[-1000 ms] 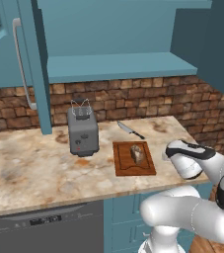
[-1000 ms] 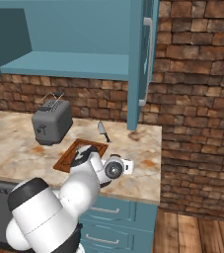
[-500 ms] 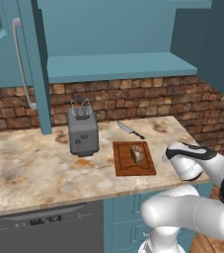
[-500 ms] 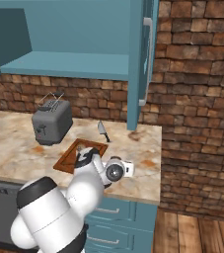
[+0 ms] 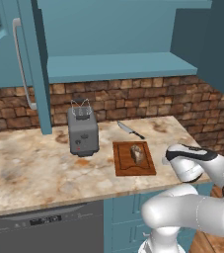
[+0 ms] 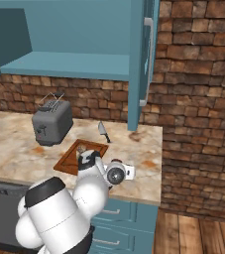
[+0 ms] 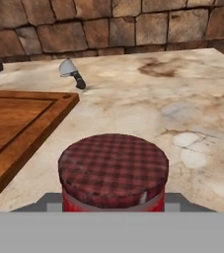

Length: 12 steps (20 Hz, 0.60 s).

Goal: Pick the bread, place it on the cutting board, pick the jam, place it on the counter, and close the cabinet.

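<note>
The jam [image 7: 113,168], a red jar with a dark checked lid, sits close between the fingers of my gripper [image 7: 112,205], which is shut on it just over the counter [image 7: 148,108]; whether the jar touches the stone cannot be told. The cutting board [image 7: 15,123] lies just to its left. On the cutting board [image 5: 123,162] rests the brown bread [image 5: 137,154]. My white forearm [image 5: 187,163] hangs low to the right of the board and hides the gripper there. The teal cabinet [image 5: 118,66] stands open, its shelf bare.
A grey toaster [image 5: 82,131] stands left of the board and a knife [image 5: 130,130] lies behind it near the brick wall. The open cabinet doors [image 5: 15,64] [image 6: 141,59] jut out over the counter. A dishwasher front [image 5: 49,227] sits below the counter's left part.
My arm's end has sunk slightly toward the counter to the right of the board, still carrying the jam. The bread, toaster and knife have not moved.
</note>
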### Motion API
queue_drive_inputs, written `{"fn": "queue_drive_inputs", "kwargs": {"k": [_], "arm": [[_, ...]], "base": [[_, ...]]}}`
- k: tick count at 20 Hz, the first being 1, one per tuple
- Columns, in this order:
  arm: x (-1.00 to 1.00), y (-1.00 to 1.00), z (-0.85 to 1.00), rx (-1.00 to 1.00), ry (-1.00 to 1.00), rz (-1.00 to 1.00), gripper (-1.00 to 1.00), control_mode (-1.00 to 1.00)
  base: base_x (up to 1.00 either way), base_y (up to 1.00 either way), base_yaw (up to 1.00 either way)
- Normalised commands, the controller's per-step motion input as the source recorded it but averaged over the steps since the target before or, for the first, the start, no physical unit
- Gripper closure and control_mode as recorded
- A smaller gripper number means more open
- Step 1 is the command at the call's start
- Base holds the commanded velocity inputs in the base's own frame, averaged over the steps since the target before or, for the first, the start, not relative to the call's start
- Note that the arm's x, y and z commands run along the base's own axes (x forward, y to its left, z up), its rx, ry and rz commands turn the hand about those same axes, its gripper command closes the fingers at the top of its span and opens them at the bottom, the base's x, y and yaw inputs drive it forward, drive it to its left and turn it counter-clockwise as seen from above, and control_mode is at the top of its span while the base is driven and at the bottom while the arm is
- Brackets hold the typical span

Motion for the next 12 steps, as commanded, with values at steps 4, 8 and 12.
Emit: {"fn": "queue_drive_inputs", "kwargs": {"k": [4,8,12], "arm": [[0.00,0.00,-0.16,0.00,0.00,0.00,1.00,-1.00],[0.00,0.00,-0.18,0.00,0.00,0.00,1.00,-1.00],[0.00,0.00,-0.19,-0.01,0.00,0.00,1.00,-1.00]], "base": [[0.00,0.00,0.00],[0.00,0.00,0.00],[0.00,0.00,0.00]]}}
